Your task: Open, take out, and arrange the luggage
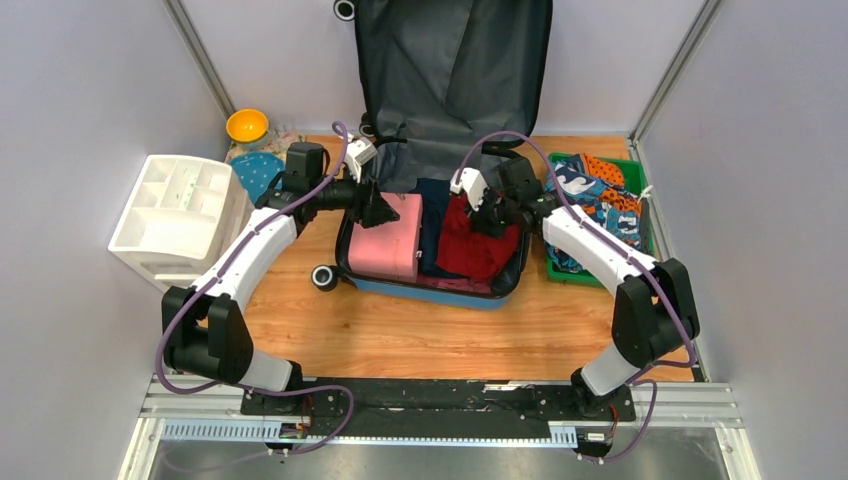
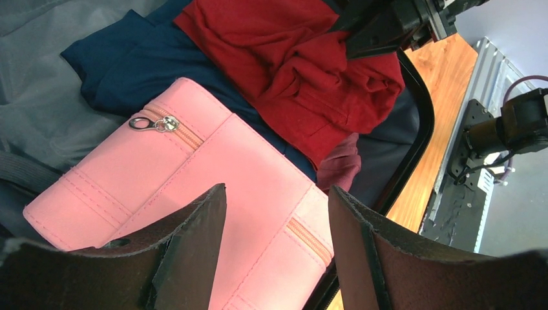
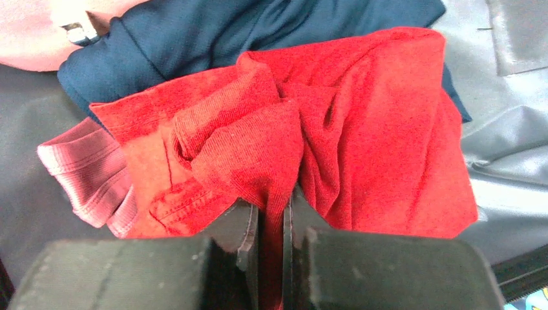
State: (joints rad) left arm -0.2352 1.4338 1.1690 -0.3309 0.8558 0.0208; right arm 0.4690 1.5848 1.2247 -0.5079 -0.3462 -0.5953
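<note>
1. The luggage lies open mid-table, its lid upright at 12 o'clock. It holds a pink pouch, a navy garment and a red garment.
2. A white organiser stands at 9 o'clock.
3. A green tray of patterned clothes sits at 3 o'clock.
4. The left tool, released, hovers over the pouch.
5. The right tool is clenched on a fold of the red garment.

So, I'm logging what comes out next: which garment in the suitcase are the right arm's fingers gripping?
The red garment: a fold of it is pinched between the right arm's fingers. The navy one and the dusty-pink one lie ungripped.
</note>
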